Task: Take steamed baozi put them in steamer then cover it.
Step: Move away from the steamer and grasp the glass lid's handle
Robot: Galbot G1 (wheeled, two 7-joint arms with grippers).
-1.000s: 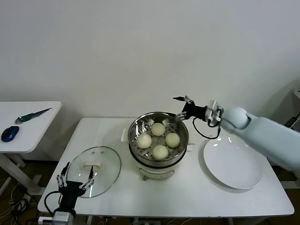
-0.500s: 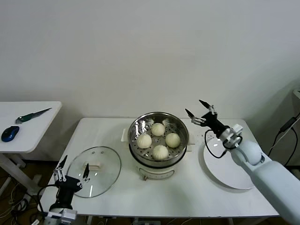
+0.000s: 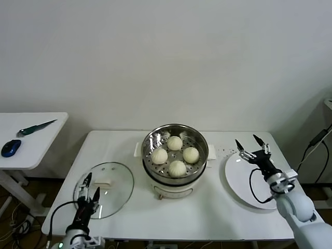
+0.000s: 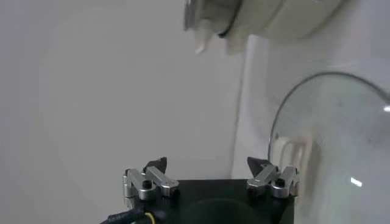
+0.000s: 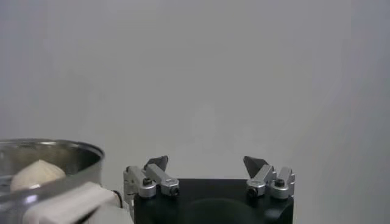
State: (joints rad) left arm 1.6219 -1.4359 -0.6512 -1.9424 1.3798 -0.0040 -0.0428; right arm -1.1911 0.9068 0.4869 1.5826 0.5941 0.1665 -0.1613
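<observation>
Several cream-white baozi (image 3: 177, 168) lie on the perforated tray inside the steel steamer (image 3: 150, 136), which stands uncovered at the table's middle. One baozi (image 5: 35, 175) and the steamer rim (image 5: 61, 146) show in the right wrist view. The glass cover (image 3: 116, 182) with its white handle (image 3: 102, 183) lies flat at the table's front left; it also shows in the left wrist view (image 4: 341, 122). My left gripper (image 3: 87, 188) is open and empty, over the cover's near-left edge. My right gripper (image 3: 251, 146) is open and empty, above the white plate's far edge.
A flat white plate (image 3: 259, 189) lies right of the steamer. A side table (image 3: 31, 150) at the left holds a blue mouse (image 3: 11, 148) and a green-handled knife (image 3: 36, 127). The table's front edge runs close to the cover.
My right gripper has drawn back from the steamer's far right rim, moving right and down to the plate. My left gripper has turned nearly in place, over the cover's edge.
</observation>
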